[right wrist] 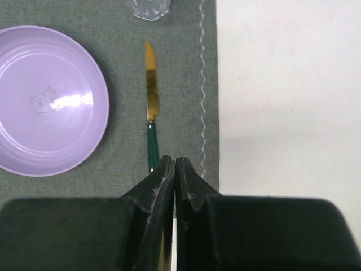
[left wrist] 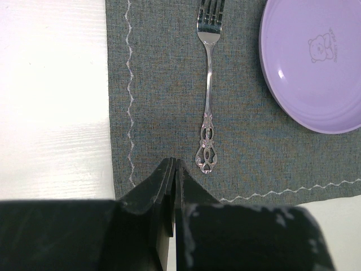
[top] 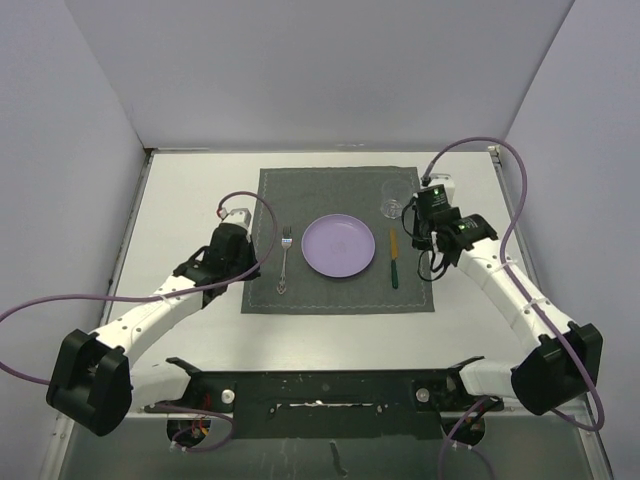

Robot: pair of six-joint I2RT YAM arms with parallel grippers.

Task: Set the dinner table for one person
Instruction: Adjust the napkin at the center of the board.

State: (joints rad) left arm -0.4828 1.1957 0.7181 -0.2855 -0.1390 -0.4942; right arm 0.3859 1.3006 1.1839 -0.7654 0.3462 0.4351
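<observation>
My left gripper [left wrist: 174,165], jaws pressed together and holding nothing, hangs over the near edge of the grey placemat [left wrist: 163,84], just short of the handle of the fork [left wrist: 207,107]. The lilac plate [left wrist: 316,62] lies right of the fork. My right gripper [right wrist: 174,162], likewise closed and empty, hangs near the green handle end of the knife [right wrist: 150,101], with a clear glass [right wrist: 151,8] beyond the blade. The white desk [right wrist: 282,90] carries the placemat and extends all around it.

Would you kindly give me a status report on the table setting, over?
Left gripper shut, empty, near the fork. Right gripper shut, empty, near the knife. Dinner table holds placemat, plate, glass. Nothing in the way.
</observation>
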